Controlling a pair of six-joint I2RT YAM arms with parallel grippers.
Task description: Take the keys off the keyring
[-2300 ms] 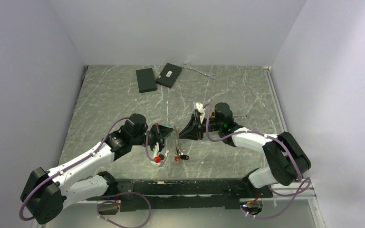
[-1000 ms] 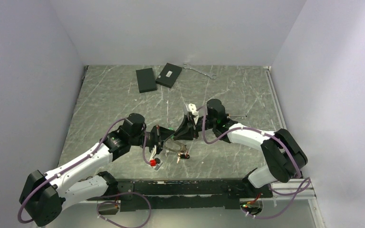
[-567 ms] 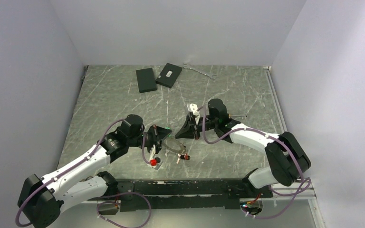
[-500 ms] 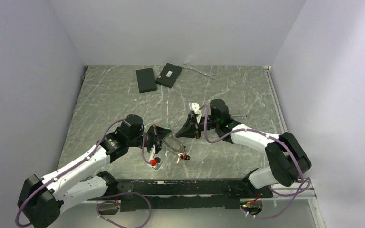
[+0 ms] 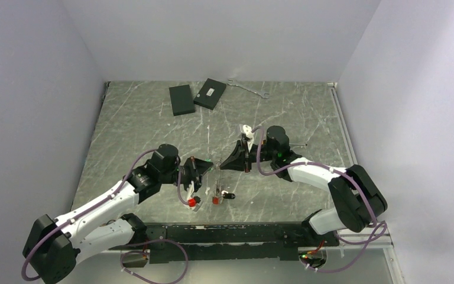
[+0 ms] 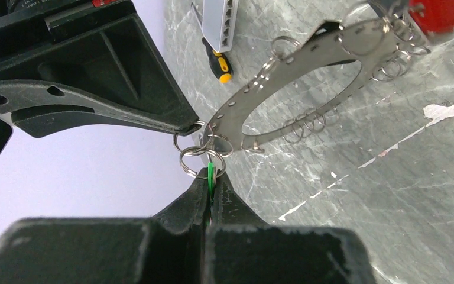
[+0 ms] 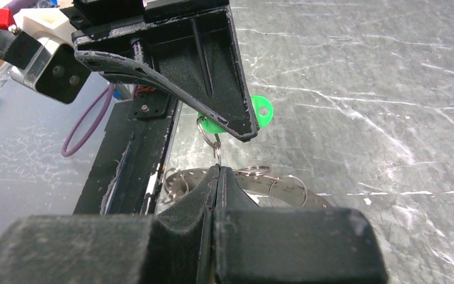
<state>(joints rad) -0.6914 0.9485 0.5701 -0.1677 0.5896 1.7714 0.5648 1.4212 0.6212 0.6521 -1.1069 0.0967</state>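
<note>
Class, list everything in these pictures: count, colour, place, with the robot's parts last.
table: one, grey marbled, under everything.
black boxes: two, black, far side.
wrench: one, silver, far edge.
keyring: one, grey, centre of table.
screwdriver: one, yellow-black handle, beyond the keyring.
split rings: many, silver, along the keyring.
green key: one, green, in left gripper.
red key: one, red, keyring's other end.
black key: one, black, beside red key.
left gripper: one, black, shut on green key.
right gripper: one, black, shut on one of the split rings.

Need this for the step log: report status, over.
Left pincer shut on green key. Right pincer shut at keyring rim. Key not yet off. Screwdriver clear beyond.
</note>
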